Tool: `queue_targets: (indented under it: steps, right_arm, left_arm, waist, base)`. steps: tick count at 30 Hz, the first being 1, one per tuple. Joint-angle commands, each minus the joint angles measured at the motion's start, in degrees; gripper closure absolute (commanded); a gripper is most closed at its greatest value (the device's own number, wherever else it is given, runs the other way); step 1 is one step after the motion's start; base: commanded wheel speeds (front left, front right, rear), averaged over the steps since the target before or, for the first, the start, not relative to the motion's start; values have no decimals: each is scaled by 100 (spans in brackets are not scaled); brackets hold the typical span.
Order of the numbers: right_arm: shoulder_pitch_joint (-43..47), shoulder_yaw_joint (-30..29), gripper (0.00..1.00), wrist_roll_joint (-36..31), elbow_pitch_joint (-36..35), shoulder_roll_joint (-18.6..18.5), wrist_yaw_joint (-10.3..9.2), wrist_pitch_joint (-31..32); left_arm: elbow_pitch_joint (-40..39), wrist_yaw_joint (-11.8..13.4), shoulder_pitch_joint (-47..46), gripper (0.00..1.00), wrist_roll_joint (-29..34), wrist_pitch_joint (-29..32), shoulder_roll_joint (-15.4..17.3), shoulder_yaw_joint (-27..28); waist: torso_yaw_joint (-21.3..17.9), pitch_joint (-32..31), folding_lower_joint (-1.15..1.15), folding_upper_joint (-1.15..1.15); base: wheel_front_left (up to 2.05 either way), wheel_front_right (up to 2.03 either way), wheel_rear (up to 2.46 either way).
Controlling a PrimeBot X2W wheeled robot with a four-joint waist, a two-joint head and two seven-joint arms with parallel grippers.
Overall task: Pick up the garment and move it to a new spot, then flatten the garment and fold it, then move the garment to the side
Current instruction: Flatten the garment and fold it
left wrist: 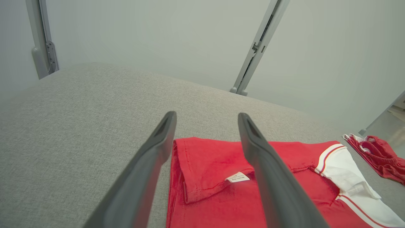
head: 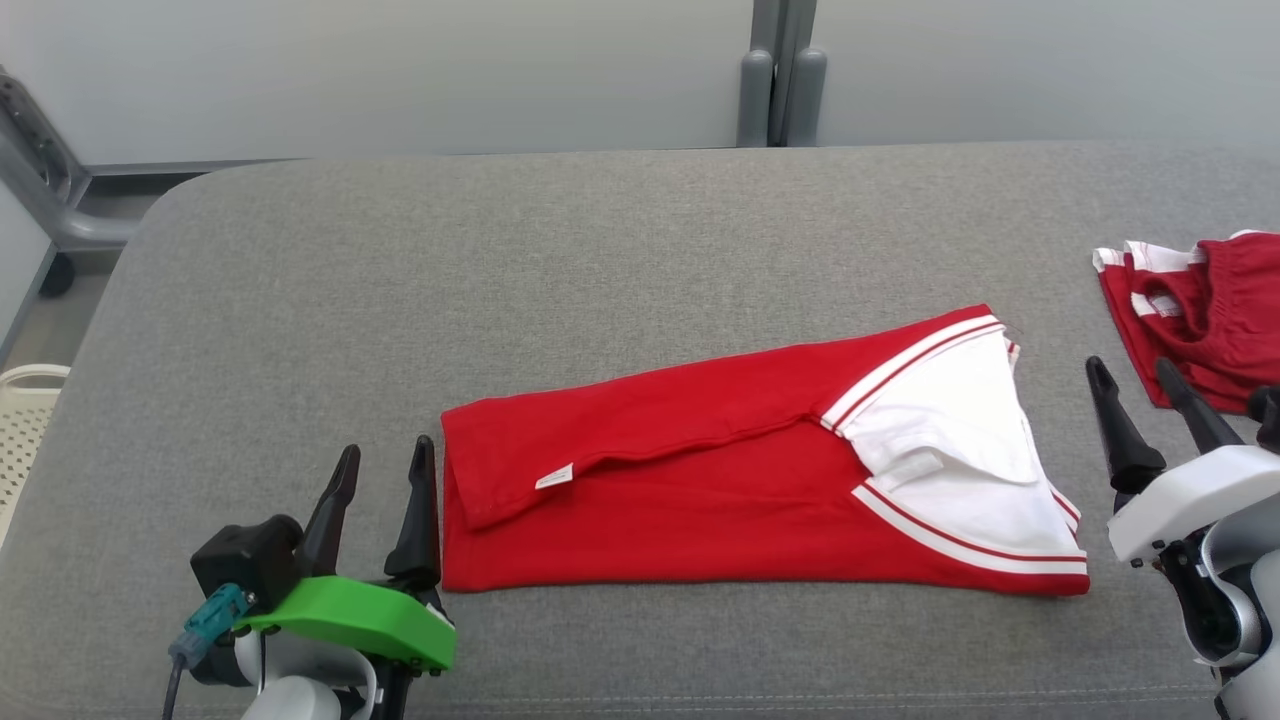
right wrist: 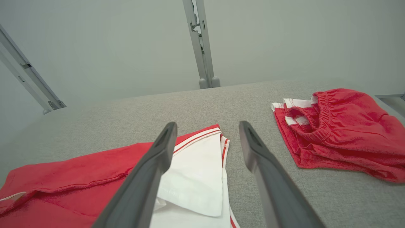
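Observation:
The garment (head: 700, 490) is a red shirt with a white collar and white stripes, folded into a long band across the middle of the grey padded table (head: 400, 300). A small white label shows on its left fold. My left gripper (head: 382, 472) stands open just off the garment's left end, nothing between its fingers. In the left wrist view the garment (left wrist: 215, 177) lies under and between those fingers. My right gripper (head: 1137, 372) is open beside the garment's white collar end, holding nothing. The right wrist view shows the collar (right wrist: 193, 171) under its left finger.
A second red piece with white trim and an elastic waistband (head: 1200, 310) lies crumpled at the table's right edge, close to my right gripper (right wrist: 205, 126). A pale slatted basket (head: 25, 420) stands off the table's left side. Grey posts (head: 780, 80) rise behind the table.

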Motion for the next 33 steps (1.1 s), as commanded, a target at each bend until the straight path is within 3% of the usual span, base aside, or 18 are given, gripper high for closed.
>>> queue_targets:
  steps: [1,8,14,23,33]
  right_arm:
    - [75,-84,0,-59,83,28,-2,21]
    - [-237,-614,0,-128,1301,280,-2,237]
    - [-613,-740,0,134,2356,396,-2,289]
    - [-1173,-630,0,525,3417,409,-2,577]
    - [-1535,-208,0,861,3979,454,0,1184]
  left_arm:
    - [-23,11,81,0,-28,13,14,0]
    - [-111,-2,0,0,-34,42,-25,-55]
    - [-99,-33,-108,0,-11,45,-64,-127]
    - [-60,-58,-154,0,-17,34,-73,-177]
    - [-41,-77,-192,0,-39,12,-77,-198]
  waist:
    - [111,46,0,0]
    - [440,230,0,0]
    - [728,352,0,0]
    - [1000,446,0,0]
    - [1111,512,0,0]
  base:
    - [0,0,0]
    - [0,0,0]
    - [0,0,0]
    - [0,0,0]
    - [0,0,0]
